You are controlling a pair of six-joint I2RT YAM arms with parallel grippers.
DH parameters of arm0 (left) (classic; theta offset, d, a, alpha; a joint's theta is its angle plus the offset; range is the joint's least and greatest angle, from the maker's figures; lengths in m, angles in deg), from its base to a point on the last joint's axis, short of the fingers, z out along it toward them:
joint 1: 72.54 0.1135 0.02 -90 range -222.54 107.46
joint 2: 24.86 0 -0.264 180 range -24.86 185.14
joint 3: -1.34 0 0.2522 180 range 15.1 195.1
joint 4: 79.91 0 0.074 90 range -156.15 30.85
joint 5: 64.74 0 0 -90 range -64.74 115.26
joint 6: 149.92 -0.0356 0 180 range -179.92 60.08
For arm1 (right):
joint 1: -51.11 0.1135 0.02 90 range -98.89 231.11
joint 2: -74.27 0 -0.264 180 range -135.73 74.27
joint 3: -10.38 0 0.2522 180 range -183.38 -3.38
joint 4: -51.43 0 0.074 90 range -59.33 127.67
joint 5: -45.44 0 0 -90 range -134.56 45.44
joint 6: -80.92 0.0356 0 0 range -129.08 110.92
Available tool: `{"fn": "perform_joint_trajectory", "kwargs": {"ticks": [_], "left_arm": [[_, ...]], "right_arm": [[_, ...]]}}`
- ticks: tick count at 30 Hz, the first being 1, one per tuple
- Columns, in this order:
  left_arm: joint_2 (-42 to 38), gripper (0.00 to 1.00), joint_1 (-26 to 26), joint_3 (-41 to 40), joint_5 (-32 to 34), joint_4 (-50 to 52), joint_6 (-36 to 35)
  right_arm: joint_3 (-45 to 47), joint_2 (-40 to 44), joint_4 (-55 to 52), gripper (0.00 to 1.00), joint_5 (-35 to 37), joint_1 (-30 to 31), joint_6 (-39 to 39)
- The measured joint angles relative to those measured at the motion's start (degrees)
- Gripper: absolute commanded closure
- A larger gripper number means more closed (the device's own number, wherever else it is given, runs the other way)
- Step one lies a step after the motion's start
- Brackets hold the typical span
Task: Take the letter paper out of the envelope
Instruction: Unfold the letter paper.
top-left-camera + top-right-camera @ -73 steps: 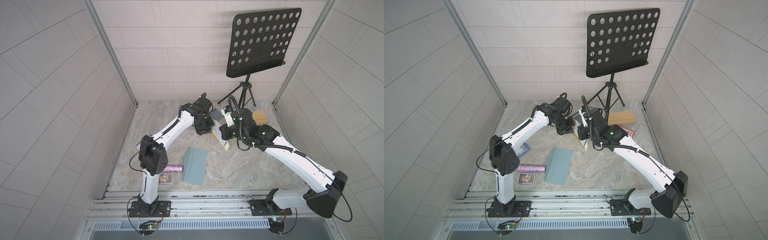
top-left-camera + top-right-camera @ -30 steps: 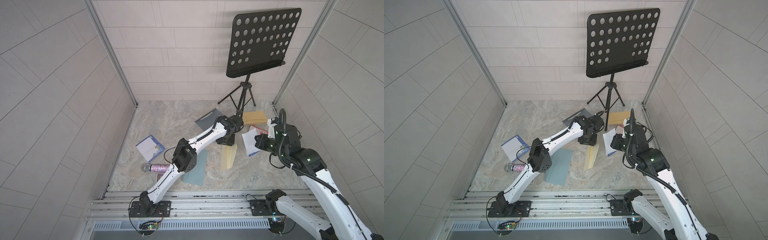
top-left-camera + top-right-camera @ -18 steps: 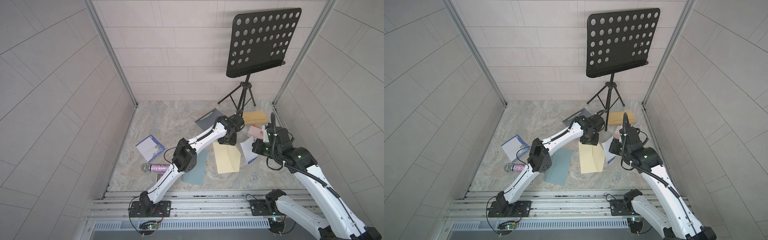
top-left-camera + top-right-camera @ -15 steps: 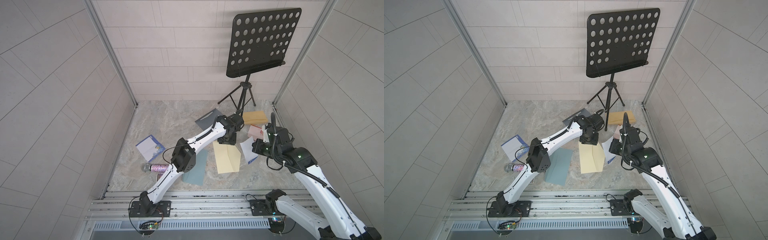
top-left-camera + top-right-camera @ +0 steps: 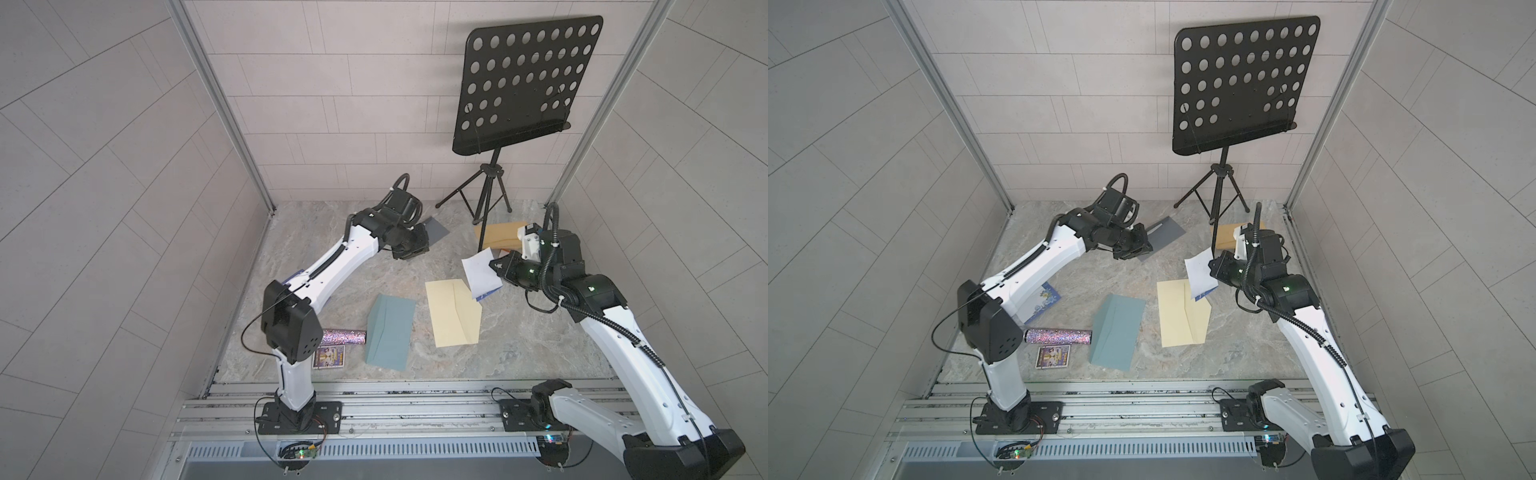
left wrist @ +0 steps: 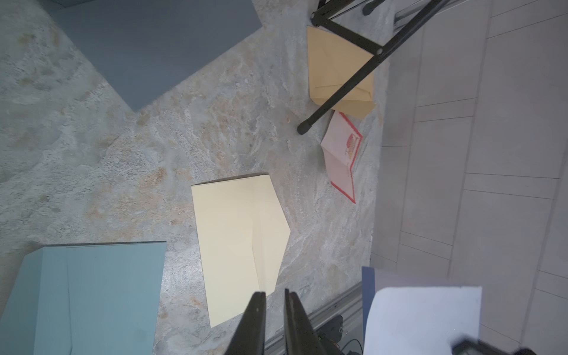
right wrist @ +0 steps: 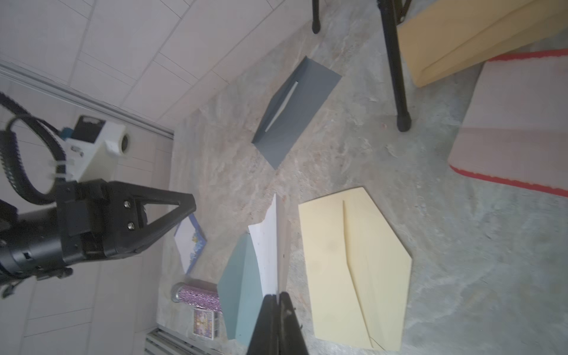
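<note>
Right gripper [image 7: 276, 296]: my jaws are pinched tight on one edge of the paper [image 7: 266, 249].
Paper: a white sheet, lifted off the table [image 5: 519, 332] and out of the envelope [image 5: 453, 318]; in both top views its lower corner overlaps the flap.
Envelope: cream, flat on the table, flap open, beside the teal envelope [image 5: 390, 332].
Left gripper [image 6: 275, 293]: my jaws are a narrow slit apart, holding nothing, raised near the grey envelope [image 5: 434, 228].

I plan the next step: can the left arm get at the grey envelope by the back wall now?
Probably yes. The left gripper hangs empty close to the grey envelope, which lies flat with nothing on it, and only bare table lies between them.
</note>
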Motion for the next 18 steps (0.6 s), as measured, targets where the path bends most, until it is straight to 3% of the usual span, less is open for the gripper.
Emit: {"fn": "perform_joint_trajectory", "kwargs": {"ticks": [9,18], "left_arm": [[-8.4,0.81,1.8,-15.6,-12.9,-20.9,10.6],[-15.2,0.82,1.7,-22.1,-17.5,-37.5,20.8]], "right_arm": [[-1.2,-7.8,21.0,1.0,-11.1,-2.0,23.9],[-0.7,-9.3,32.2,1.0,-12.0,-3.5,40.9]]}}
